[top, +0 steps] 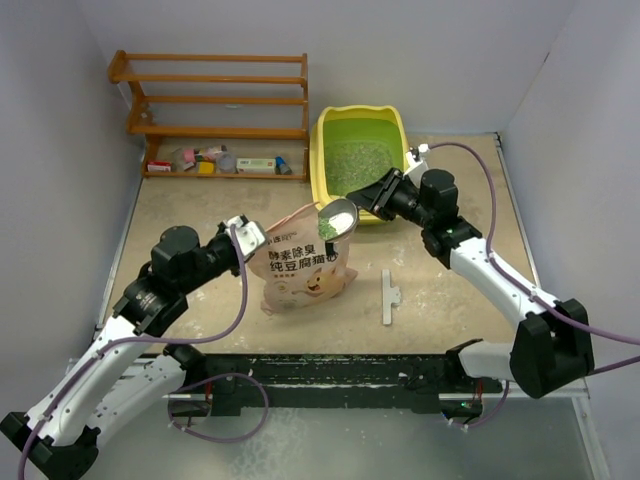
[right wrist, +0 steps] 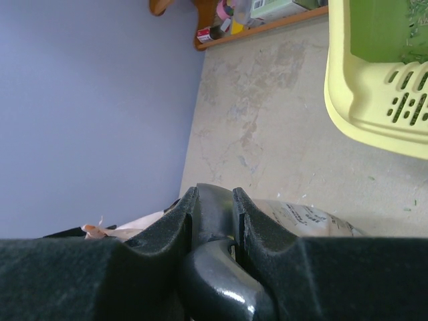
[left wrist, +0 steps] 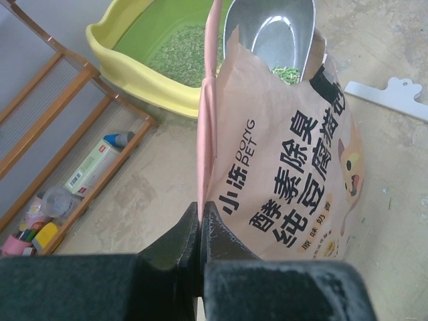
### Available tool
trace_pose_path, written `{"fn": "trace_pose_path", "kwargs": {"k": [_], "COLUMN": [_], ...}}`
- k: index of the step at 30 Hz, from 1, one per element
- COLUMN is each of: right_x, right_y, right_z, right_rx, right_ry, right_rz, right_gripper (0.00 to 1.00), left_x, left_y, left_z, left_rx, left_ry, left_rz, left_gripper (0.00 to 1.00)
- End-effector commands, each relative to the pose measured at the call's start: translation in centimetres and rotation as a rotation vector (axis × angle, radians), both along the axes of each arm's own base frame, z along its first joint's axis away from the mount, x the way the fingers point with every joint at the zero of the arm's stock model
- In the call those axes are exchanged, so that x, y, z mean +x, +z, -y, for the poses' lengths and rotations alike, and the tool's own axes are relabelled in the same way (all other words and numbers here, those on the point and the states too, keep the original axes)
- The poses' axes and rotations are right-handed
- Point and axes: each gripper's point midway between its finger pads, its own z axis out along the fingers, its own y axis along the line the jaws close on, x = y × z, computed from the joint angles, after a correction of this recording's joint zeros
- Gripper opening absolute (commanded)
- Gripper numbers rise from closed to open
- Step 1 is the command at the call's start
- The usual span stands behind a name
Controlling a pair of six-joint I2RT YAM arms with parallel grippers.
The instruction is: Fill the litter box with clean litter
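The left arm reaches from the near left corner across the desk (top: 430,310), elbow bent, its wrist levelled toward the centre. The left tool (left wrist: 200,215) is clenched on the pink side seam of the bag (left wrist: 281,174), which stands upright in the middle of the desk with its mouth open.

The right arm rises from the near right and folds back toward the left at the elbow, its forearm angled down over the bag. The right tool (right wrist: 212,200) is closed around the dark handle of the scoop (left wrist: 274,33). The scoop's grey metal bowl sits tilted in the bag's mouth, and a few greenish granules show at its lip against the bag's rim.

The litter box (top: 322,150) lies at the far side of the desk, right of centre, just beyond the scoop. Its yellow slotted lip frames a green basin. The clean litter (top: 355,162) lies as a loose, pale, greenish layer across the basin floor.

The bag's tan front reads "DONG PET" beside "小冻". Larger Chinese characters run below, among them "纯豆腐猫砂", next to a cartoon animal face.

A wooden shelf rack (top: 215,100) stands at the far left, and its lowest shelf holds small bottles and boxes. One box bears a barcode, but its print is too small to read. A flat white clip (top: 390,295) lies on the desk to the right of the bag.
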Motion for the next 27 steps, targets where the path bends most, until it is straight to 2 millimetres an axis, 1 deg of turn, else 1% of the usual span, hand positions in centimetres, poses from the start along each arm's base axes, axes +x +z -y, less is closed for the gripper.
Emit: {"fn": "trace_pose_path", "kwargs": {"k": [1, 7, 12, 18, 22, 27], "right_x": [1.6, 2.7, 3.2, 3.6, 4.2, 6.0], "right_y": [3.7, 4.0, 4.4, 4.9, 5.2, 5.9], "right_z": [0.3, 2.4, 3.5, 4.9, 6.1, 7.4], "right_rx": [0.109, 0.167, 0.198, 0.233, 0.247, 0.259], "right_ry": [-0.026, -0.063, -0.064, -0.081, -0.108, -0.132], "right_rz": [0.088, 0.078, 0.075, 0.075, 0.080, 0.088], "right_gripper": [0.00, 0.00, 0.00, 0.00, 0.00, 0.00], "left_x": [0.6, 0.4, 0.6, 1.1, 1.4, 1.4], "left_y": [8.3, 8.6, 8.3, 7.9, 7.4, 6.1], "left_z": [-0.7, -1.1, -1.2, -0.9, -0.6, -0.3], "left_rx": [-0.106, -0.103, -0.105, -0.132, -0.145, -0.165], "left_ry": [0.041, 0.056, 0.068, 0.076, 0.075, 0.070], "left_rz": [0.230, 0.231, 0.223, 0.217, 0.202, 0.171], "left_gripper": [0.00, 0.00, 0.00, 0.00, 0.00, 0.00]}}
